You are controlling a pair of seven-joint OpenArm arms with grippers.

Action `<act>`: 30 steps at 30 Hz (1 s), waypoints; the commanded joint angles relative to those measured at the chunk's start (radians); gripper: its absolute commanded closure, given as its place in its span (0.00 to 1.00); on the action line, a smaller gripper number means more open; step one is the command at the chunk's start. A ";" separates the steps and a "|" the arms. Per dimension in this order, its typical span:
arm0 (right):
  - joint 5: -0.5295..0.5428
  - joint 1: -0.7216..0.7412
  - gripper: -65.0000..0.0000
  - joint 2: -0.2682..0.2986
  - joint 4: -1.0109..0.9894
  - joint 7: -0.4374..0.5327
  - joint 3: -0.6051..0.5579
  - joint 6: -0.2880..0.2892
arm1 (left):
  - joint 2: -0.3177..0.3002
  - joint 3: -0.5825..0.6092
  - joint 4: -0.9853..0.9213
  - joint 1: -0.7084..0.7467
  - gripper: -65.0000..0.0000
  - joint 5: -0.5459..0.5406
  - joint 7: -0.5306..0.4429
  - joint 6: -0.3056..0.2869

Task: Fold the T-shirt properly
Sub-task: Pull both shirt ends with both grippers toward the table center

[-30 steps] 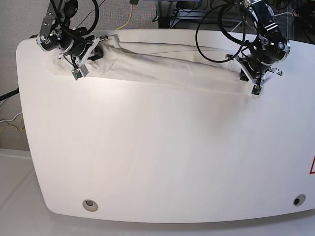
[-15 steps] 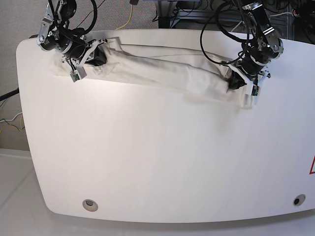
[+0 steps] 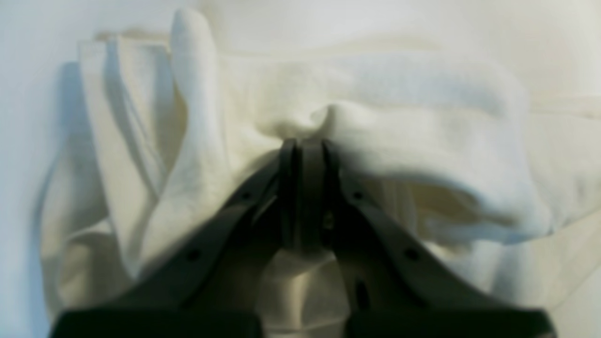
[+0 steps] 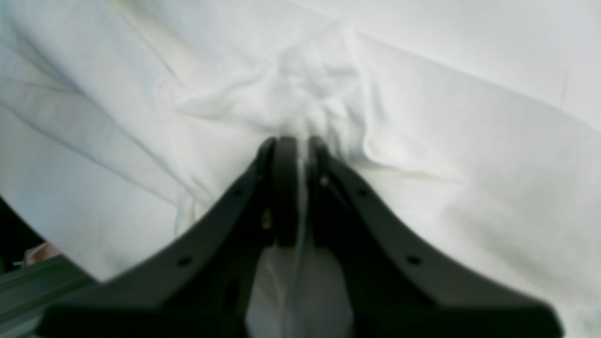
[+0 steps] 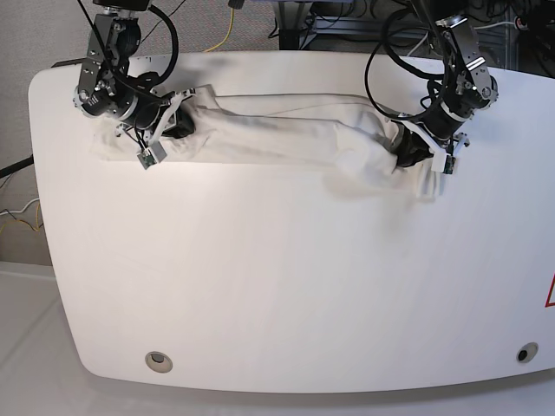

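White T-shirt point(image 5: 286, 139) bunched across far table point(image 5: 277, 286), left gripper point(image 3: 303, 150) and right gripper point(image 4: 291, 145) jaws each pinching its cloth

Setting: a robotics lab or test bench, not a home. Evidence, as seen from where I work:

- Work surface: one large white table point(image 5: 277, 286) with rounded corners, bare of household goods, with a round cable port point(image 5: 158, 360) at one near corner and a second port point(image 5: 525, 353) at the other.
- Wiring: black cables point(image 5: 381, 61) looping off my arms; a yellow cable point(image 5: 227, 33) trailing behind the far edge; thin wires point(image 5: 19, 217) hanging beside the table.
- Floor: grey carpet point(image 5: 52, 30) beyond the table.
- Background: dark equipment frames point(image 5: 303, 22) at the back, details too small to tell.
- Marking: a red warning triangle point(image 5: 550, 293), partly cut off at the table's edge.
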 commanded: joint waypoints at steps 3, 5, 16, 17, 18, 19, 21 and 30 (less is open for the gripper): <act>-0.061 0.033 0.92 -0.007 -0.002 -0.038 0.000 -0.013 | -0.027 0.001 -0.005 0.017 0.98 0.106 0.118 0.028; -0.078 0.050 0.92 -0.010 -0.002 -0.038 0.002 -0.013 | -0.033 -0.001 -0.002 0.017 0.98 0.106 0.118 0.028; -0.196 0.120 0.91 -0.012 -0.002 -0.038 0.002 -0.013 | -0.074 -0.001 0.078 0.006 0.98 0.106 0.118 0.077; -0.204 0.125 0.91 -0.012 -0.002 -0.038 0.002 -0.013 | -0.083 -0.001 0.085 -0.001 0.98 0.106 0.118 0.080; -0.208 0.129 0.91 -0.012 -0.002 -0.038 0.002 -0.013 | -0.089 -0.001 0.087 -0.005 0.98 0.106 0.118 0.081; -0.212 0.133 0.91 -0.012 -0.002 -0.038 0.002 -0.013 | -0.094 -0.001 0.088 -0.009 0.98 0.106 0.118 0.081; -0.213 0.137 0.91 -0.012 -0.002 -0.038 0.002 -0.013 | -0.100 -0.001 0.092 -0.021 0.98 0.106 0.118 0.081; -0.210 0.149 0.91 -0.017 -0.002 -0.038 0.000 -0.013 | -0.102 -0.001 0.088 -0.075 0.98 0.108 0.118 0.083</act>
